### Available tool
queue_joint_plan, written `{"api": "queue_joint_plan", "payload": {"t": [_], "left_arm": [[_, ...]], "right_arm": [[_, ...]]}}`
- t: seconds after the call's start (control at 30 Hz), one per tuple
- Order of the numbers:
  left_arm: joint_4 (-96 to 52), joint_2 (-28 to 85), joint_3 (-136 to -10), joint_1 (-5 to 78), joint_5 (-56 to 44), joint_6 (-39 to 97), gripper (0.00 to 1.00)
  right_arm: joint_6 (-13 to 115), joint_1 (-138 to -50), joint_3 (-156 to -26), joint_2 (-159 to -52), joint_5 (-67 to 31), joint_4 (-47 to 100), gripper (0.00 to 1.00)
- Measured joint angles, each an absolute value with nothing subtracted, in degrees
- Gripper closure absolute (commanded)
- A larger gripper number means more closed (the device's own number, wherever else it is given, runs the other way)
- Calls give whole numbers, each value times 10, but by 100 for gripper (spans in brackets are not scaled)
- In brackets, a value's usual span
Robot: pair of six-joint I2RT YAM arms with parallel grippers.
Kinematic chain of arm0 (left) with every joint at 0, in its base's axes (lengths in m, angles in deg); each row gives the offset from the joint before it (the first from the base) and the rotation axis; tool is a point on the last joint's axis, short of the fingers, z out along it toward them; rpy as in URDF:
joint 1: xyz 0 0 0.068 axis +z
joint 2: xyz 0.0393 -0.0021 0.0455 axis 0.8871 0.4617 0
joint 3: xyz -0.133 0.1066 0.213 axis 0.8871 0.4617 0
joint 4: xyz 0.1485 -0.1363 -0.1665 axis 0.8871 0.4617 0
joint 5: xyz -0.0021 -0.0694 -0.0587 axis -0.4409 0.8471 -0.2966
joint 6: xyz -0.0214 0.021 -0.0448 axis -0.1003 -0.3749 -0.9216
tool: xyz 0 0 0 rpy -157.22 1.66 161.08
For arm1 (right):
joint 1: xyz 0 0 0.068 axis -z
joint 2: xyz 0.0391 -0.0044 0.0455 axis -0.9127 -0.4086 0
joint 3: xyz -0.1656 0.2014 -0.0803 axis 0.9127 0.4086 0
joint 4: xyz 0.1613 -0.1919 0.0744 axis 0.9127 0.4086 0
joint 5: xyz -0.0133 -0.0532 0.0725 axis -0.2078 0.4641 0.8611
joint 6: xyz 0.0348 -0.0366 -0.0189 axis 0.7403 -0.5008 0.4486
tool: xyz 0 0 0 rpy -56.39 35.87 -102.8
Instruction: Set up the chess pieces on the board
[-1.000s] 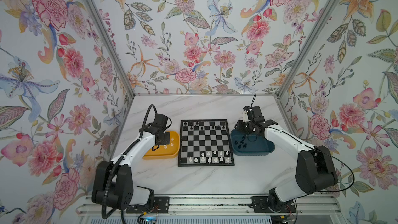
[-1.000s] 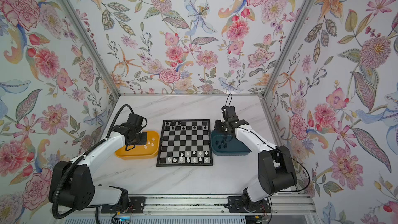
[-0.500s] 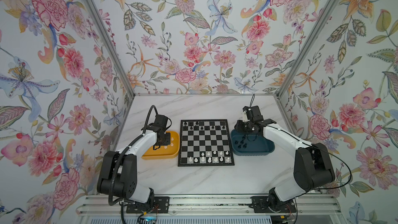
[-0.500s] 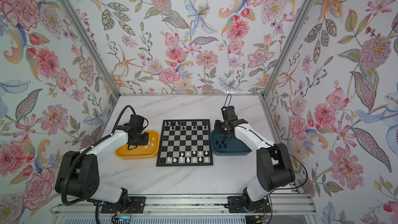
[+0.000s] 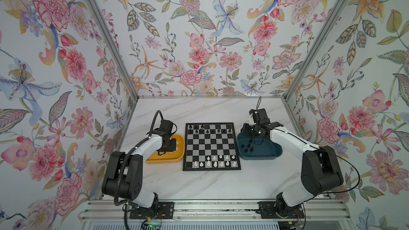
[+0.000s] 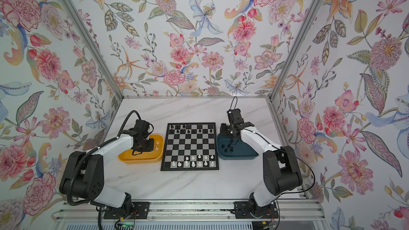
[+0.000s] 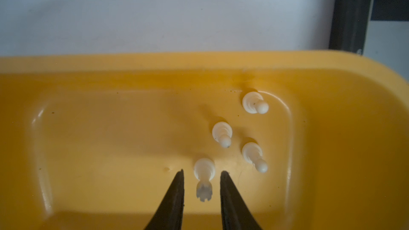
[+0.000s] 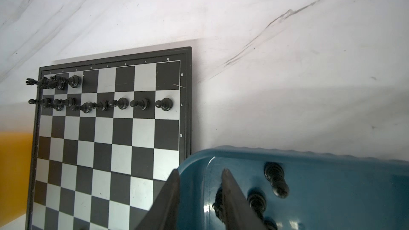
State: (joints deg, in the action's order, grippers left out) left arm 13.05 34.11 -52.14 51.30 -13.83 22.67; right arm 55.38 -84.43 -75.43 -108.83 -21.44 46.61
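One arm shifted: left gripper (image 7: 202,171) straddles white piece (image 7: 204,190).

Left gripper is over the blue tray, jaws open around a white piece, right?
Not blue: that tray is yellow. The left wrist view shows the left gripper over the yellow tray, jaws open either side of the white piece.

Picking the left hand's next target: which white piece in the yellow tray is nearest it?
The notched-crown piece, flanked by the left hand; the other three are round-headed, farther off.
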Motion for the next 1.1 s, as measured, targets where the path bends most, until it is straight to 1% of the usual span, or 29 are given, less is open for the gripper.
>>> {"api": "queue_joint_plan", "payload": {"t": [0.5,0.63,0.8,1.1], "left_arm": [[126,373,-512,513,-138,227,76],[126,373,-512,513,-138,227,76],[126,373,-512,513,-138,227,73],[126,373,-512,513,-139,227,72]], "right_arm": [[554,-844,-755,-1097,-212,466,66],[554,-844,-755,-1100,-210,466,66],[554,-844,-755,-1103,-210,466,66],[554,-844,-755,-1104,-210,466,66]]}}
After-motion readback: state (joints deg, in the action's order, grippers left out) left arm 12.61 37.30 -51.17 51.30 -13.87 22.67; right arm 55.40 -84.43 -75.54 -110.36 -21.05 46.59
